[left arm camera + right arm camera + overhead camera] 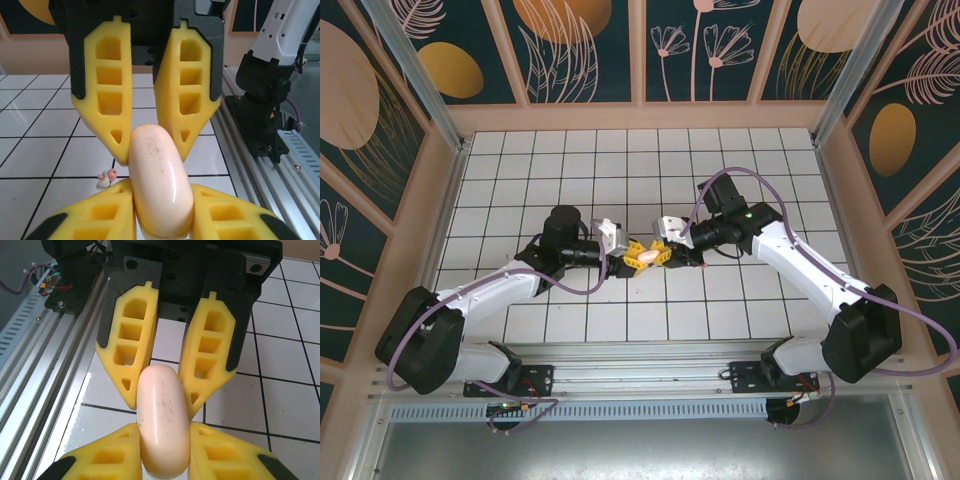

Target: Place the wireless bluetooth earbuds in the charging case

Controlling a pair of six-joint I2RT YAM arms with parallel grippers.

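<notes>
Your left end effector (161, 186) and right end effector (164, 425) both clench the case (160, 170); the left wrist view catches an earbud (106, 177) on the tiled counter (40, 115).

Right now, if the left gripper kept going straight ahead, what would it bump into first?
Probably the right gripper: its yellow fingers face the left gripper head-on, both clamped on the charging case between them.

White grid table (520, 160); floral walls (580, 40)

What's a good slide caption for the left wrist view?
The left hand and right hand pinch the pale pink charging case from opposite ends; one small earbud lies on the white tiles.
</notes>
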